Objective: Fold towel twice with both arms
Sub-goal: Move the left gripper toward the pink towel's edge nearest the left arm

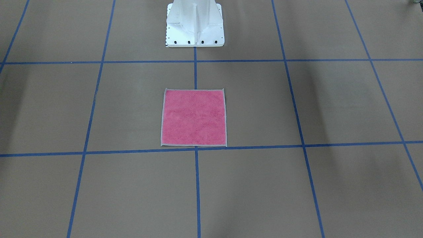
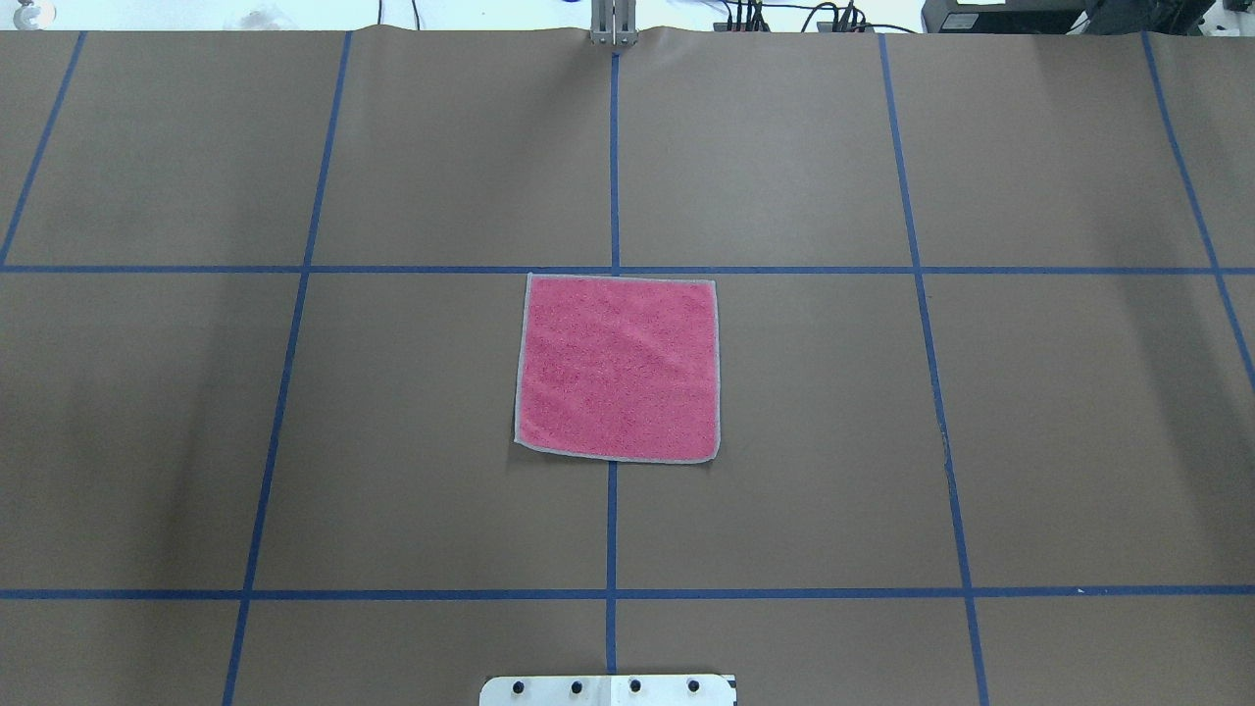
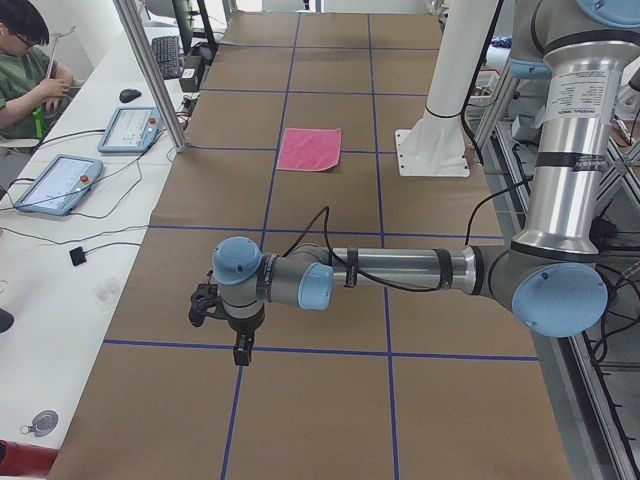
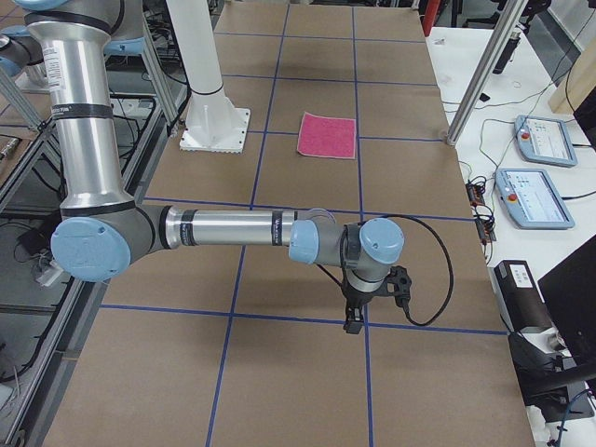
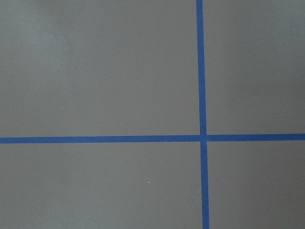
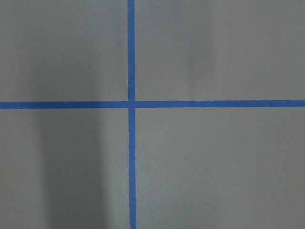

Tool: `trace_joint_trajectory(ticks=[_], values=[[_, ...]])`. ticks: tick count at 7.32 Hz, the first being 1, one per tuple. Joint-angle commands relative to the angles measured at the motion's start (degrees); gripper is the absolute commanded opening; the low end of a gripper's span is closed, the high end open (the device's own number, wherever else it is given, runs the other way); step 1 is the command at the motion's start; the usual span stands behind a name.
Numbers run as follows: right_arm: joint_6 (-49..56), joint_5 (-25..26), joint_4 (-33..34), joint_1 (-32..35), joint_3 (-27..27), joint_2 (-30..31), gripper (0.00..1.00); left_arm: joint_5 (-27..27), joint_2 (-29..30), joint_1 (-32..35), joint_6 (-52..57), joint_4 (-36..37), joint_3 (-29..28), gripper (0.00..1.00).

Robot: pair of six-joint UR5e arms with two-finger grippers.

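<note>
1. The towel (image 2: 618, 368) lies flat and unfolded in the middle of the table (image 2: 1079, 441), pink face up with its light grey edging showing on all four sides.
2. It sits astride the centre line of the blue tape (image 2: 614, 167) grid. Its edge on the operators' side lies just beside a cross line.
3. The white pedestal base (image 1: 195, 29) stands on the robot's side of the towel, near it but apart.
4. The left arm (image 3: 390, 270) reaches out level over its own end of the table, well apart from the towel. Its jaws point down high over the table. They hold nothing, but this side view alone does not show how far open they are, so I cannot tell.
5. The right arm (image 4: 233, 228) is posed alike at the opposite end, jaws pointing down high over the table, and they are likewise empty, but how far open they are likewise cannot be told.
6. Only the two side views show the arms. The overhead and front-facing views show the towel, the base and the grid.
7. Each wrist view shows just brown table surface and one tape crossing.
8. The left side view adds a bench beside the table with two tablets (image 3: 55, 183), a keyboard (image 3: 167, 55), a metal post (image 3: 150, 75) and a seated person (image 3: 25, 70).
</note>
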State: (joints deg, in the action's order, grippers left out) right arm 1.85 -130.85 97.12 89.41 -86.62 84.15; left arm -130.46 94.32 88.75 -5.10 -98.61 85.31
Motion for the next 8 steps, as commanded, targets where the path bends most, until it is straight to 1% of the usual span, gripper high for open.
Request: trace_joint_trajectory(ticks=[1,6,8], values=[[0.0,0.0,0.0,0.0,-0.1,0.0,1.0,0.1,-0.3,0.0,0.1,0.0,0.1,1.0],[-0.1,0.0,-0.1,0.1,-0.6,-0.3,1.0,0.2,0.9,-0.1,0.0,1.0,-0.1,1.0],[-0.1,0.0,-0.2,0.0,-1.6,-1.2,1.0,0.2,1.2,-0.1,-0.2,1.0,0.2,1.0]])
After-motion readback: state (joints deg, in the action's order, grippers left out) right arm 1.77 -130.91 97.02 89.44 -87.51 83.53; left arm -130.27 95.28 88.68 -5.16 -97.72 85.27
